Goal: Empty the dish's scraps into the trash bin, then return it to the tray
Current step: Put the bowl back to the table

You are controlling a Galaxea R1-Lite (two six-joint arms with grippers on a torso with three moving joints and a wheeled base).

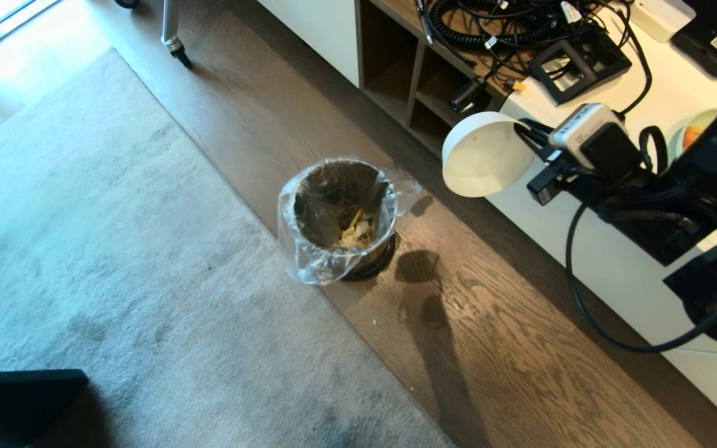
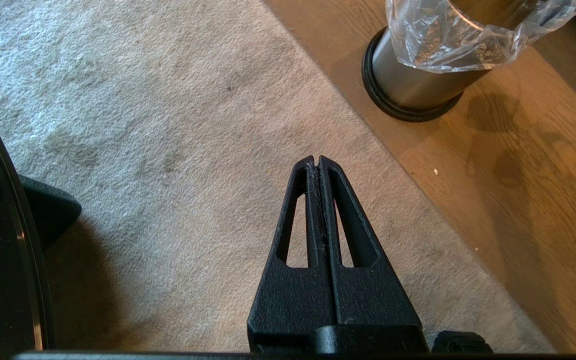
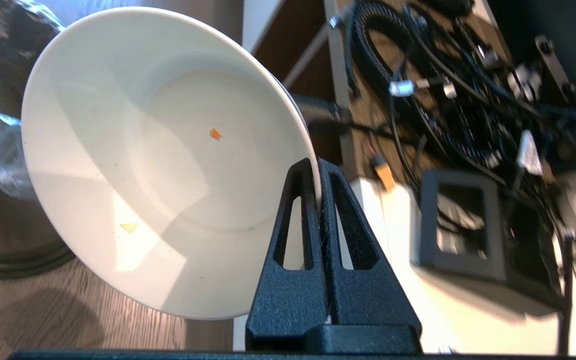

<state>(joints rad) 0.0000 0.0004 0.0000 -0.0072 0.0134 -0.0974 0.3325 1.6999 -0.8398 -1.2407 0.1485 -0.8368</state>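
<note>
Two grippers, one at work. Far left, over grey carpet (image 2: 168,125): left gripper (image 2: 319,161), idle, fingers pressed together on nothing, seen only from its own wrist. Centre, on the wooden floor (image 1: 489,348) at the carpet's edge: trash bin (image 1: 340,218), steel with a crinkled clear liner, scraps (image 1: 357,233) heaped pale yellow and orange at the bottom. Right of the bin, raised in the air by the white cabinet (image 1: 613,274): dish (image 1: 486,155), tipped on edge, rim pinched between the shut fingers of the right gripper (image 3: 318,162). Likely stiff, glossy and slippery, breakable if dropped; a thin rim pinch probably leaves little margin, so a level carry seems wise. Visible best from the right wrist: the dish's inside, nearly clean, one orange fleck (image 3: 215,133) and one yellow fleck (image 3: 128,227) clinging. Visible only from the head: the scraps in the bin. Visible from the head and the right wrist: a tangle of cables (image 1: 508,25) on the cabinet shelf. Tray probably partly in view from the head, behind the right arm. Emptying apparently done; return to the tray pending.
</note>
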